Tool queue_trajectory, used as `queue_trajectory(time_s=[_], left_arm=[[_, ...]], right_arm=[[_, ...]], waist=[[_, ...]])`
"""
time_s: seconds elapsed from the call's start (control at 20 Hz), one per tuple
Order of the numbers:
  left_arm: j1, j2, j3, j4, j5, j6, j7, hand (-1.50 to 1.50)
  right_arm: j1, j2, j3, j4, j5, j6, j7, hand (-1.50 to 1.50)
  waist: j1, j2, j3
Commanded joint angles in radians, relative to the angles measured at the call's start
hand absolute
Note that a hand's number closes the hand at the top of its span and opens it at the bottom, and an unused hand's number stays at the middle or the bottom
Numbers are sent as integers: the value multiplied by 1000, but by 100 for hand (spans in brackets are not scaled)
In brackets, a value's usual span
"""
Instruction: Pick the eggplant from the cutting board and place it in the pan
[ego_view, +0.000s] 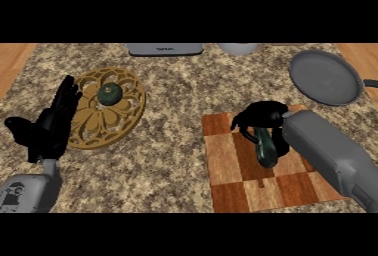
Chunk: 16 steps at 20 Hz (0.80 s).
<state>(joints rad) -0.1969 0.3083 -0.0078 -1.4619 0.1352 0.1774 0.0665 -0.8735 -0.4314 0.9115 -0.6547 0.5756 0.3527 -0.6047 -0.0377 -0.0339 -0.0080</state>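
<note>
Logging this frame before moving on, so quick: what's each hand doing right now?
Left hand: open, fingers straight, holding nothing, beside the trivet.
Right hand: curled over the eggplant, which lies on the cutting board.

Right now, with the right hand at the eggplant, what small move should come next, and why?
Probably lift a little: the right hand seems curled over the top end of the eggplant, which lies on the cutting board, and the pan sits farther back.
</note>
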Motion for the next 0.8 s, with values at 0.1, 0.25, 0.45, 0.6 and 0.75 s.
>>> queue_trajectory(time_s=[0.1, 0.25, 0.45, 0.6, 0.75], left_arm=[[15, 13, 30, 1, 5, 13, 3, 0], [24, 18, 42, 10, 10, 11, 4, 0], [53, 13, 41, -7, 8, 11, -10, 0], [30, 6, 35, 4, 0, 20, 9, 0], [74, 10, 33, -19, 11, -12, -26, 0]], right_arm=[[83, 29, -209, 54, -116, -152, 411, 150], [76, 23, -279, -56, -127, -318, 517, 150], [88, -13, -344, -231, -121, -491, 598, 150], [152, -48, -376, -386, -122, -556, 675, 150], [193, -89, -415, -553, -127, -575, 804, 150]], waist=[[-50, 1, 5], [-67, -8, 5], [-63, -10, 5], [-63, -1, 6], [-48, 0, 5]])
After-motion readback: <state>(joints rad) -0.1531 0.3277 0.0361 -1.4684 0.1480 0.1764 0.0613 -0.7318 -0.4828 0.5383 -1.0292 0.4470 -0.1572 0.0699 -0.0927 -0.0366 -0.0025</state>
